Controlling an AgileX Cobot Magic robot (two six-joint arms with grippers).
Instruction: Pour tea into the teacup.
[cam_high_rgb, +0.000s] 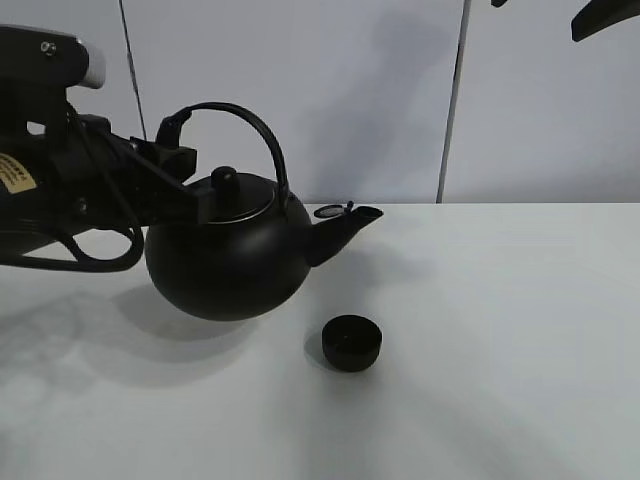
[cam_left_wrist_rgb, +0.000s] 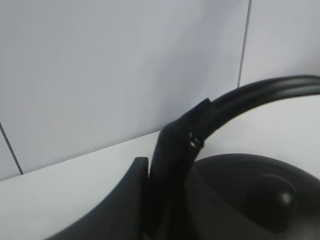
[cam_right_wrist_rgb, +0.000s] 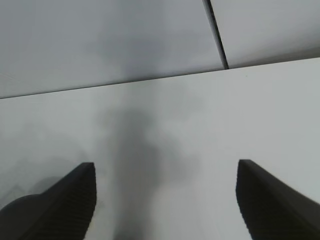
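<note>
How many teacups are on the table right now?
1. The teacup sits on the table, just right of the kettle and nearer the camera. Another could hide behind the kettle.

The kettle (cam_high_rgb: 225, 265) looks like coated metal, black with a smooth satin skin that takes soft highlights. A thin bright metallic edge shows round its lid (cam_high_rgb: 245, 200), and its handle (cam_high_rgb: 262, 132) is smooth and slightly glossy. The teacup (cam_high_rgb: 352, 343) is black too but duller, a flat matt finish with barely any sheen. The worktop (cam_high_rgb: 500, 350) is smooth, white and matt, the wall panels (cam_high_rgb: 300, 90) smooth and pale, and the right tool (cam_right_wrist_rgb: 165, 200) has fingers (cam_right_wrist_rgb: 270, 210) of matt black, finely ribbed plastic.
</note>
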